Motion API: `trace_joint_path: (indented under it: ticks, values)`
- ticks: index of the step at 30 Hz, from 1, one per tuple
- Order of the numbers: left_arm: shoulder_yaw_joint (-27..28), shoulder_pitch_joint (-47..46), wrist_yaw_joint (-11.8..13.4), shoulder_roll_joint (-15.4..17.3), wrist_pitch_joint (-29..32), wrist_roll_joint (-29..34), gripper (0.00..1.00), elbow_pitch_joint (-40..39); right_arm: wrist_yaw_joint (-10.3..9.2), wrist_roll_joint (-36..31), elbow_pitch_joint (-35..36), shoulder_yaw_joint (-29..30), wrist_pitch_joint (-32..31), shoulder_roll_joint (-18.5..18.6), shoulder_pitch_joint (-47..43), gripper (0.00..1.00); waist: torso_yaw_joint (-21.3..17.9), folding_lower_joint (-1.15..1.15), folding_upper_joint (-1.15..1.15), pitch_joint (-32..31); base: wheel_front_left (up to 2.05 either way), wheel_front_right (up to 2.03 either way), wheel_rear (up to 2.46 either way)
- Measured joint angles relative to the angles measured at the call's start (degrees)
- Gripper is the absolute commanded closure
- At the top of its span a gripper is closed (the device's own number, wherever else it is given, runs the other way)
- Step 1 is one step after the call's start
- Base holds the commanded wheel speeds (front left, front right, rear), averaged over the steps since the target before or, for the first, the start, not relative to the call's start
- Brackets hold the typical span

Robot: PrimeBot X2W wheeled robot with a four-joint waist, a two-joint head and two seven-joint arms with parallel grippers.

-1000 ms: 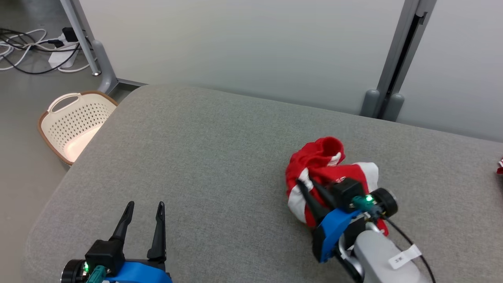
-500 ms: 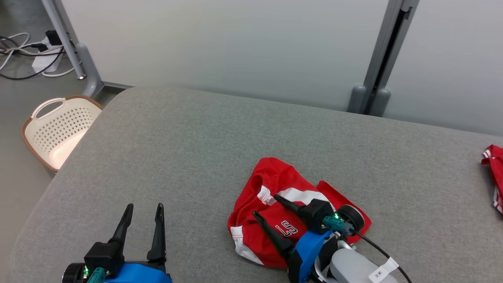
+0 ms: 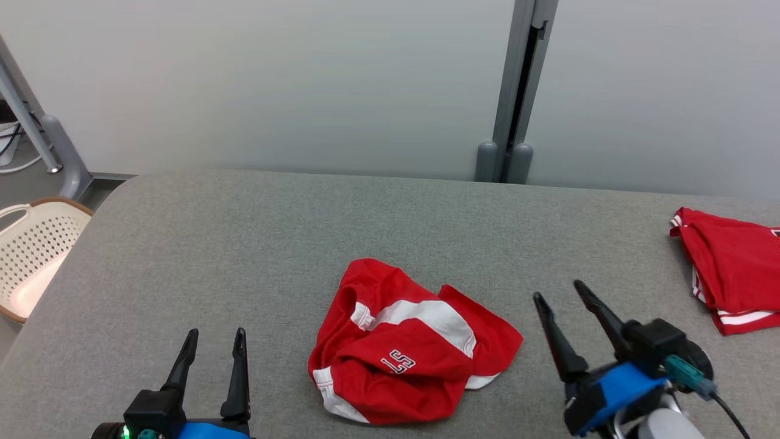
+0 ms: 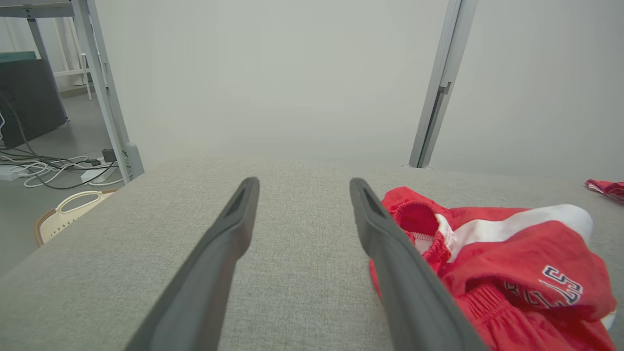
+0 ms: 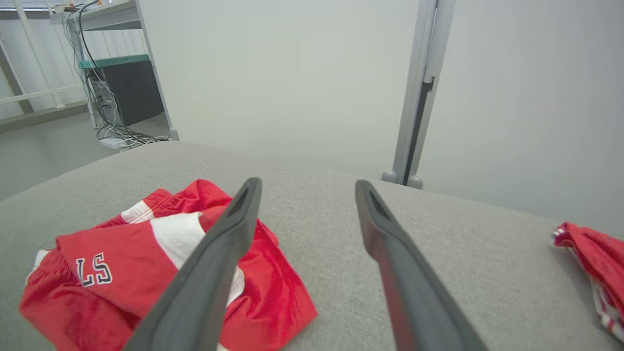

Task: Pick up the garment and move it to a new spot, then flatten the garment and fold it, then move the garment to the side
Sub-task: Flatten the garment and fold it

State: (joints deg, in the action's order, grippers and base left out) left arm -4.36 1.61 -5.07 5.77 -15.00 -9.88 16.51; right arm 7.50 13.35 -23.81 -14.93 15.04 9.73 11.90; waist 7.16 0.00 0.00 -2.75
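You see the red garment lying crumpled near the front edge of the table. Your left gripper and right gripper stand wide, holding nothing.

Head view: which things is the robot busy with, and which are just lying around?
For the job: crumpled red garment, left end effector, right end effector, grey table.
Just lying about: second red garment by the right edge, white basket on the floor.

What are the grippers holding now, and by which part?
Nothing is held. The left gripper and right gripper stand open; the garment lies free between them.
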Motion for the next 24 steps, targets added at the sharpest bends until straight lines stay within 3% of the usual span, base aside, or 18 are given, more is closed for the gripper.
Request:
trace_joint_path:
  ticks: [2,8,17,24]
  values:
    - [0.0,0.5,0.0,0.1,0.0,0.3,0.00,-0.2,-0.01,-1.5,3.1,6.0,0.0,-0.8,-4.8,0.00,-0.8,0.00,0.00,-0.3,0.00,0.00,0.00]
    - [-0.1,0.7,-0.1,0.2,0.0,0.7,0.00,-0.4,-0.01,-3.9,6.9,13.2,0.0,-3.3,-12.5,0.00,-1.4,0.00,0.00,-0.4,0.00,0.00,0.00]
    - [-0.3,0.7,-0.5,0.2,0.0,0.9,0.00,-0.4,0.00,-5.8,7.4,14.5,0.0,-5.2,-14.4,0.00,-1.4,0.00,0.00,-0.2,0.00,0.00,0.00]
    - [-0.6,0.7,-0.6,0.2,0.0,1.1,0.00,-0.3,-0.01,-7.2,4.5,11.2,0.0,-5.2,-10.0,0.00,-0.3,0.00,0.00,0.2,0.00,0.00,0.00]
